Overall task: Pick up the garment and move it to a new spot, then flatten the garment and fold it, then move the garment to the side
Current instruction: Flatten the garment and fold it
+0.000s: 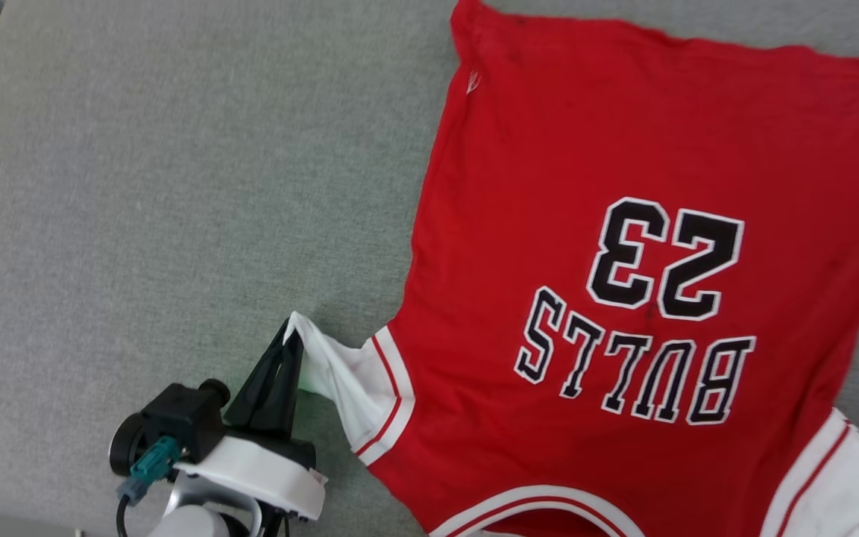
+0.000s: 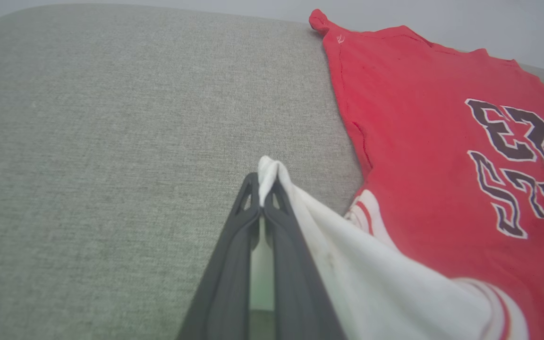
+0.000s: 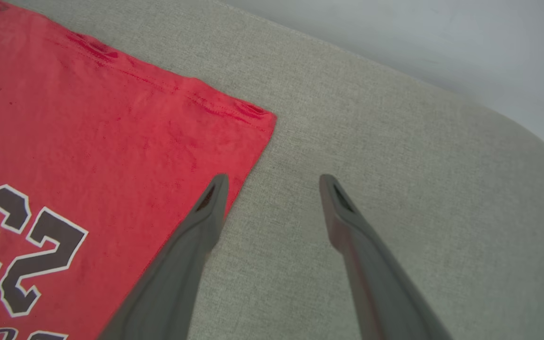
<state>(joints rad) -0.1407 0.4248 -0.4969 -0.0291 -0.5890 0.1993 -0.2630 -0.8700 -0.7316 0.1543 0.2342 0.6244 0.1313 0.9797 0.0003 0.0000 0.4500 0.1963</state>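
On the grey fabric surface (image 1: 139,186), the garment (image 1: 623,134) lay spread flat toward the right, lettering up, its collar at the near edge. At its near left, the left gripper (image 1: 291,337) was clamped on the tip of the white sleeve (image 1: 347,380), which was drawn out leftward. The right gripper (image 3: 272,182) hung over the garment's right edge near the far hem corner, fingers wide apart, holding nothing.
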